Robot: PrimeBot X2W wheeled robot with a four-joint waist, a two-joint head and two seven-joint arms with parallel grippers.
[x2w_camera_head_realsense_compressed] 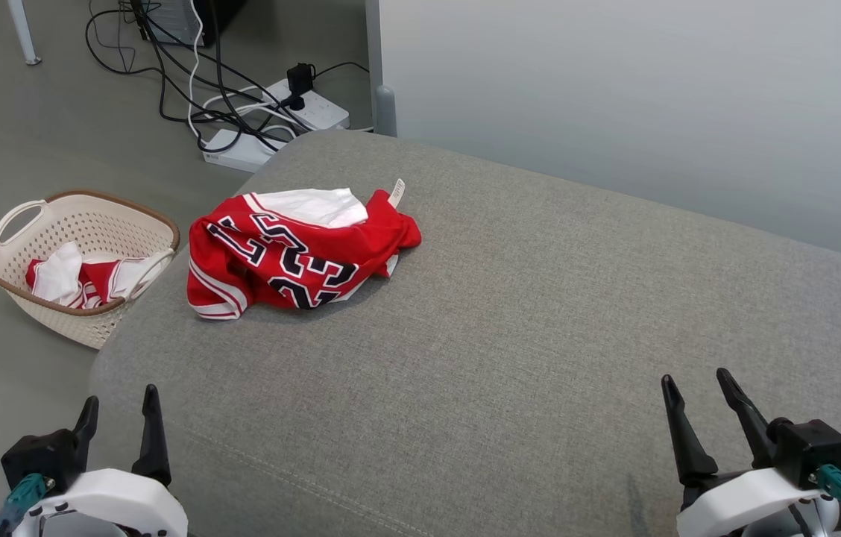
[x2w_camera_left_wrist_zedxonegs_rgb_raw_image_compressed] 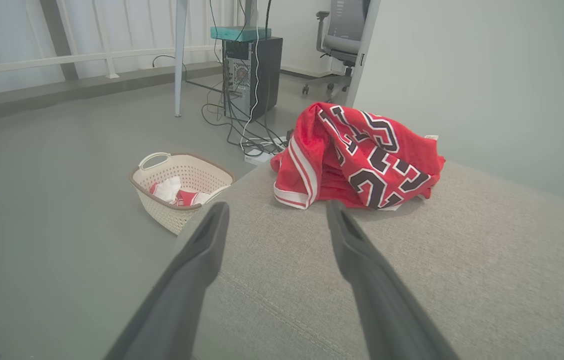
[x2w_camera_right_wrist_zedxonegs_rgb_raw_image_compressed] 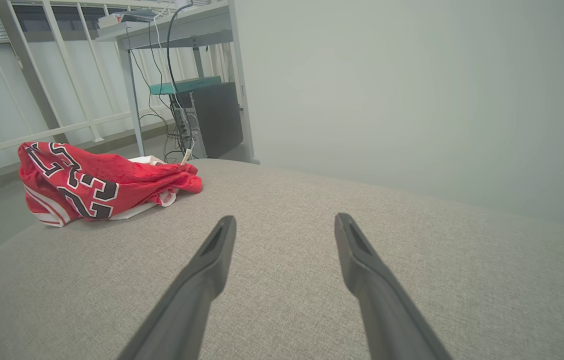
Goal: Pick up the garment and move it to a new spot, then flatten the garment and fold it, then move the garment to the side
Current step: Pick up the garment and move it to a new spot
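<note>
Left gripper (x2w_camera_head_realsense_compressed: 121,394) spread, empty | right gripper (x2w_camera_head_realsense_compressed: 693,375) spread, empty | garment (x2w_camera_head_realsense_compressed: 279,257) red, crumpled, black-white numerals

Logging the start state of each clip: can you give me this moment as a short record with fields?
garment: red jersey, crumpled, black and white numerals, white lining showing
resting on: grey cushion, near its far left corner
left hand: open, empty, low at the near left edge, apart from the jersey
right hand: open, empty, over the near right of the cushion
on floor: cream basket left of the cushion, red and white cloth inside; power strips and cables beyond
task stage: jersey not yet picked up
</note>
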